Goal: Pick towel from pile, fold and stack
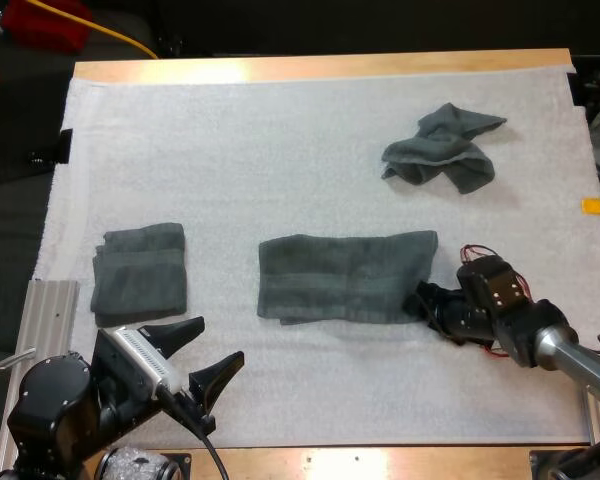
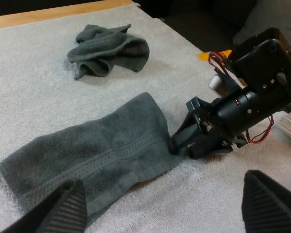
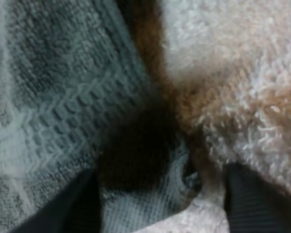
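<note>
Half-folded towel (image 1: 345, 275) looks soft, limp, light; best pinched at a corner. Right claw (image 1: 427, 302) spread astride its corner, not clenched; left claw (image 1: 206, 352) released, apart from it.

The spread towel (image 1: 345, 275) is dark grey-green, with a woven band of the same colour running along its length. Close up, that band is a row of small raised blocks between plain looped pile. To its left, the folded towel (image 1: 140, 268) is the same grey-green and carries a similar band. Beyond it to the right, the crumpled towel (image 1: 442, 148) matches in colour. The mat (image 1: 280, 150) under it is white and nubbly, and the table (image 1: 320, 67) is pale wood. The right gripper (image 1: 420, 298) at its corner is black. The left gripper (image 1: 216, 342) is also black, its fingers (image 2: 68, 206) finely ridged.
</note>
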### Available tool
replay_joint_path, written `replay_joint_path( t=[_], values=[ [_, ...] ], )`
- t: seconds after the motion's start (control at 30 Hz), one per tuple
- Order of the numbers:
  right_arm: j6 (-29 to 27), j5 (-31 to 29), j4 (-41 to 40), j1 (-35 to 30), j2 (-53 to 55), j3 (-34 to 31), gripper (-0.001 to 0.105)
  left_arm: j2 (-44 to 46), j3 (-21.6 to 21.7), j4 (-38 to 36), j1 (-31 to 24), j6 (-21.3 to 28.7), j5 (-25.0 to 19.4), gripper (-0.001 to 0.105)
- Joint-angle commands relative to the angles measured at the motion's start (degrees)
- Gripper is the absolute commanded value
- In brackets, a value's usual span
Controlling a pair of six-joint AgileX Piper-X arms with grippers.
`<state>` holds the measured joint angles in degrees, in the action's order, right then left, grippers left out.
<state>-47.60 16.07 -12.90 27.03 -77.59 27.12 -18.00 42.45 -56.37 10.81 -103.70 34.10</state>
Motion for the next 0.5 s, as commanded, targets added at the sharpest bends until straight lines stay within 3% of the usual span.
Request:
replay_joint_path(
  t=[0.0,0.17,0.33,0.47],
  values=[
    [-0.09,-0.02,0.3,-0.25,-0.07,0.07,0.043,0.1,0.52,0.53,0.15,-0.61,-0.02,0.065],
    [-0.09,-0.21,0.3,-0.25,-0.07,0.07,0.04,0.1,0.52,0.53,0.15,-0.61,-0.02,0.065],
    [-0.09,-1.75,0.3,-0.25,-0.07,0.07,0.018,0.1,0.52,0.53,0.15,-0.61,-0.02,0.065],
    [-0.07,-2.36,0.3,-0.25,-0.07,0.07,0.012,0.1,0.52,0.53,0.15,-0.61,-0.02,0.065]
  ],
)
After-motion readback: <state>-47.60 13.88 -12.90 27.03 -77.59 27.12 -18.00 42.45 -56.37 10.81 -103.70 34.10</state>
